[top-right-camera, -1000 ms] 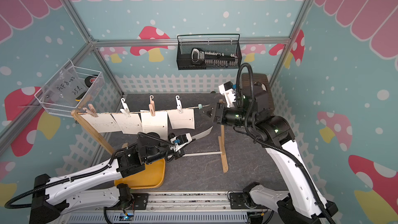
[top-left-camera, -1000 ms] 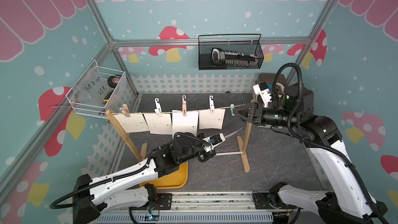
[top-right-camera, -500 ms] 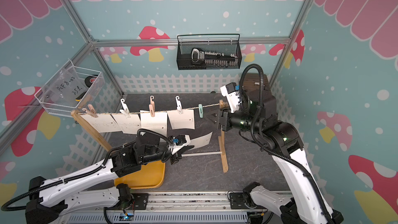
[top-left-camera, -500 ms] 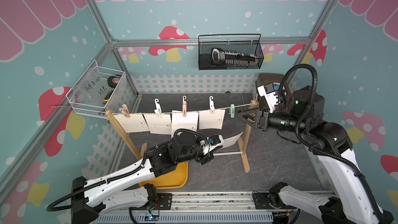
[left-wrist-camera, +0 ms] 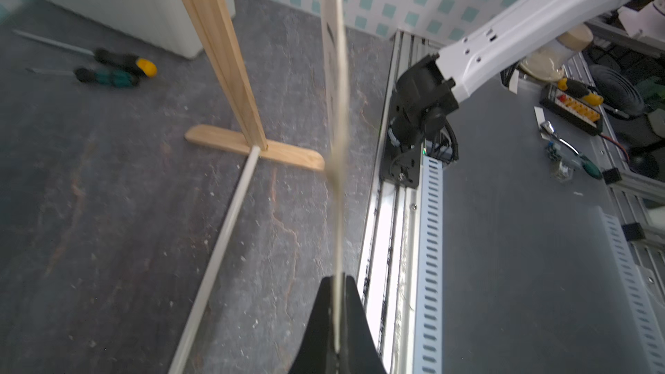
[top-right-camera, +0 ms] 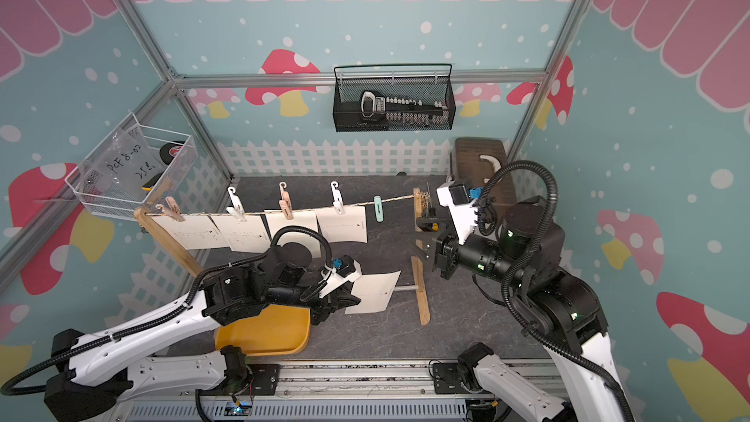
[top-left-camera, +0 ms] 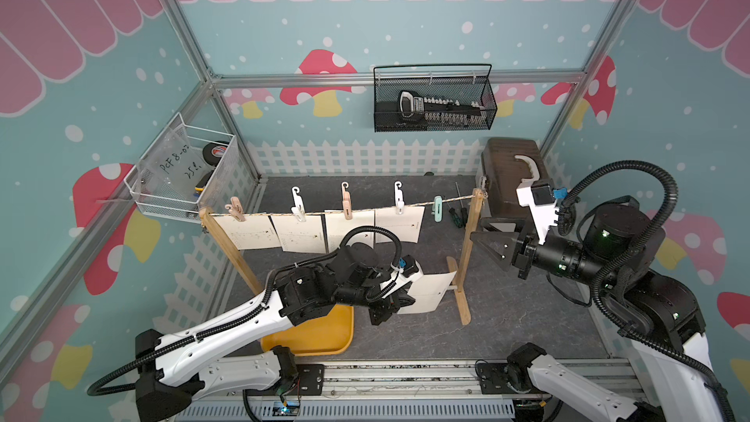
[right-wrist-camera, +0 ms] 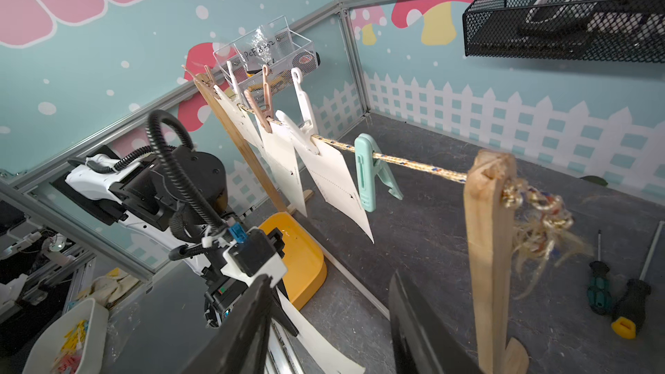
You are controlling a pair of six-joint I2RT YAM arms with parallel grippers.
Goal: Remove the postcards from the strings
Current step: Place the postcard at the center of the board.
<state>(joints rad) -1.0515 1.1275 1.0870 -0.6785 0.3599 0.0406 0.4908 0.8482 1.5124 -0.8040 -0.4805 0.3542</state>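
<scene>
Left gripper (left-wrist-camera: 337, 318) clenched on freed postcard (top-left-camera: 432, 292), held low beside wooden post (top-left-camera: 470, 245); right gripper (right-wrist-camera: 331, 277) jaws apart, empty, near post top; four postcards (top-left-camera: 399, 225) hang clipped on string (top-left-camera: 454, 199); mint clothespin (top-left-camera: 438, 209) bare. Next, likely: lay card in yellow tray (top-left-camera: 308, 334), swinging clear of post foot and white rod (left-wrist-camera: 223, 232); open floor in front.

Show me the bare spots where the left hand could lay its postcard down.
Bare mat: between the right post's foot, the front rail and the right arm's base; also behind the string, along the white fence. Crowded: under the hanging postcards, and around the screwdrivers.
</scene>
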